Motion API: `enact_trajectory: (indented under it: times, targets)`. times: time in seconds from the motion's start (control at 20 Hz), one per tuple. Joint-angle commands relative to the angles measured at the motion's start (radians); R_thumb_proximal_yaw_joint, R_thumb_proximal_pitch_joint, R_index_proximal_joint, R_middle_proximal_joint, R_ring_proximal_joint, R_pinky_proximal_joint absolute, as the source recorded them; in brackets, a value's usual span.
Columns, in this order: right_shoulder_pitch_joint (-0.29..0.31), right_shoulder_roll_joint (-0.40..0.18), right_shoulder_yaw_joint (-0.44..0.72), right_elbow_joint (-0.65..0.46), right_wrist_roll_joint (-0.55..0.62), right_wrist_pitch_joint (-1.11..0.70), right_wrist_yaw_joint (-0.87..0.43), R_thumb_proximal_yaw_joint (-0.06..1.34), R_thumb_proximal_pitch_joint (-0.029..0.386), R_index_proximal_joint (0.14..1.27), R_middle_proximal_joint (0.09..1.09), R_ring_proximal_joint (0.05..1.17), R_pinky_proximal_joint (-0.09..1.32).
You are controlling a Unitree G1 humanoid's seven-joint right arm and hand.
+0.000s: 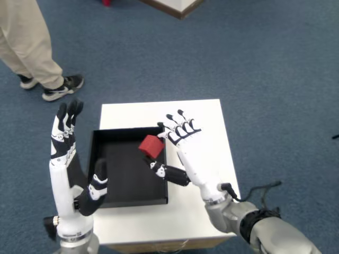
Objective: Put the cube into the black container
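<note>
Blue carpet (265,79) all around, small white table (206,114) in the middle. Black container (127,174) sitting on the table's left half, its left wall at the table's left edge. Right hand (188,153) reaching in from the near right corner, palm facing left and down over the container's right wall, holding the red cube (151,146) between thumb and fingertips. Cube up above the container's far right corner, clear of the tray floor. Left hand (66,159) raised at the container's left side, fingers straight and thumb apart, holding nothing. Off at the far left, beige trouser legs (24,42) and black sneakers (61,87) on the carpet.
</note>
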Motion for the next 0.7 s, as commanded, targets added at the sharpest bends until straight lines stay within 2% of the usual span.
enact_trajectory:
  times: [0.05,0.25,0.5,0.7]
  targets:
    - [-0.062,-0.013,-0.013,-0.049,-0.013,-0.026,-0.064,1.23,0.169,1.07,0.45,0.33,0.19]
    - [-0.081,-0.016,-0.038,-0.142,-0.042,0.008,-0.063,1.23,0.17,1.07,0.45,0.32,0.17]
    - [-0.095,-0.009,-0.056,-0.166,-0.047,0.057,-0.008,1.23,0.171,1.07,0.45,0.32,0.17]
    - [-0.107,-0.007,-0.068,-0.185,-0.041,0.105,0.086,1.23,0.171,1.07,0.45,0.32,0.17]
